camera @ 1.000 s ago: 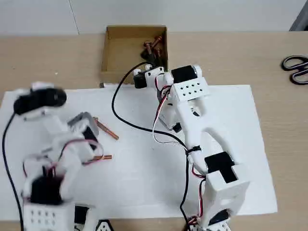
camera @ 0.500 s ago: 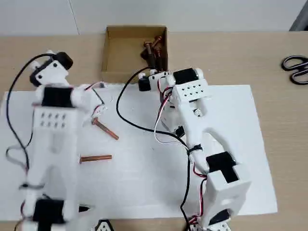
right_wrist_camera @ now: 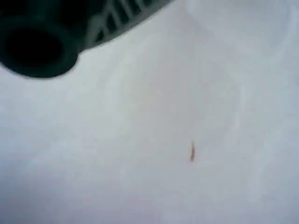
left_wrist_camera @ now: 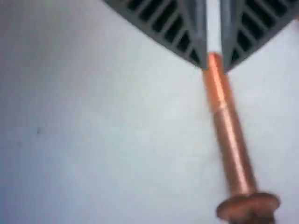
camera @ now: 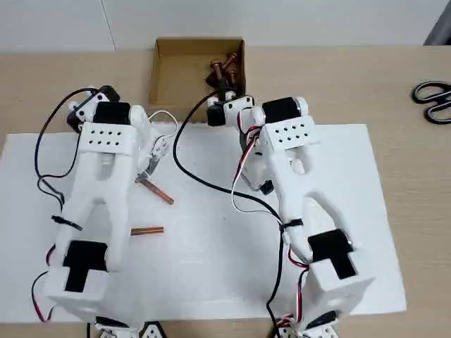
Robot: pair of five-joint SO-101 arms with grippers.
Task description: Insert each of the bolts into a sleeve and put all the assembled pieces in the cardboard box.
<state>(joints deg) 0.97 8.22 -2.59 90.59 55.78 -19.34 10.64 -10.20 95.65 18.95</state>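
Note:
A copper bolt point(camera: 156, 191) lies slanted on the white paper point(camera: 211, 267); in the left wrist view the bolt point(left_wrist_camera: 229, 140) runs from my fingertips to its flanged head. My left gripper point(camera: 146, 171) point(left_wrist_camera: 213, 63) is down at the bolt's plain end, its grey fingers point(left_wrist_camera: 182, 32) drawn together to a narrow slit. A copper sleeve point(camera: 148, 230) lies flat on the paper below the bolt. The cardboard box point(camera: 176, 77) at the back holds copper assembled pieces point(camera: 225, 68) in its right corner. My right gripper point(camera: 223, 95) is over the paper in front of the box.
Black scissors point(camera: 433, 98) lie on the wooden table at the far right. A black cable point(camera: 190, 176) loops over the paper between the two arms. The right half of the paper point(right_wrist_camera: 187, 140) lies under my right arm.
My left arm unfolded from the near left and stretched out over the paper, bringing its gripper down to the bolt's end. The right arm shifted slightly right. Bolt and sleeve stayed put.

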